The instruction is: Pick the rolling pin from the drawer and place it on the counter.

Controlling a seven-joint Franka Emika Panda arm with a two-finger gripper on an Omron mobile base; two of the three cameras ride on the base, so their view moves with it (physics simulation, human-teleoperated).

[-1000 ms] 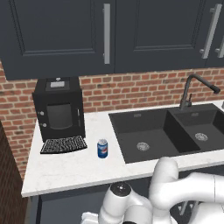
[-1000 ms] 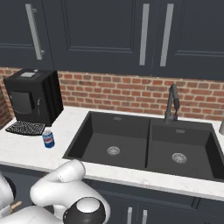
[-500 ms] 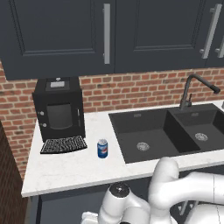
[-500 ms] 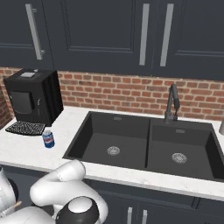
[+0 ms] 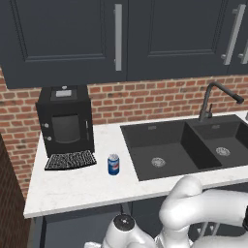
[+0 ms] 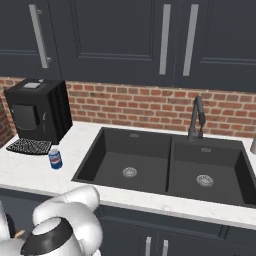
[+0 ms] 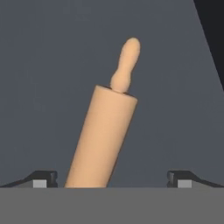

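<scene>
The tool (image 7: 112, 181) is pointing down into the drawer (image 7: 48, 65), and its two dark tips are standing wide apart with nothing pinched between them. The rolling pin (image 7: 105, 133) is lying flat on the grey drawer floor, right in the gap between the tips, a little closer to the left tip than to the right one. Its long side is running away from the tool, leaning a bit to the right, so its far handle is pointing up and right in the hand view. The tips are sitting on either side of the thick middle part, which looks like a good way to squeeze it across its round body. I think the tool needs to go a little lower and then close.

Up above, the white desk (image 5: 72, 189) is carrying a blue soda can (image 5: 113, 164), a black coffee machine (image 5: 65, 121) and a black sink (image 5: 169, 150). The bare spot on the desk in front of the can looks like a fine place to put the pin.
</scene>
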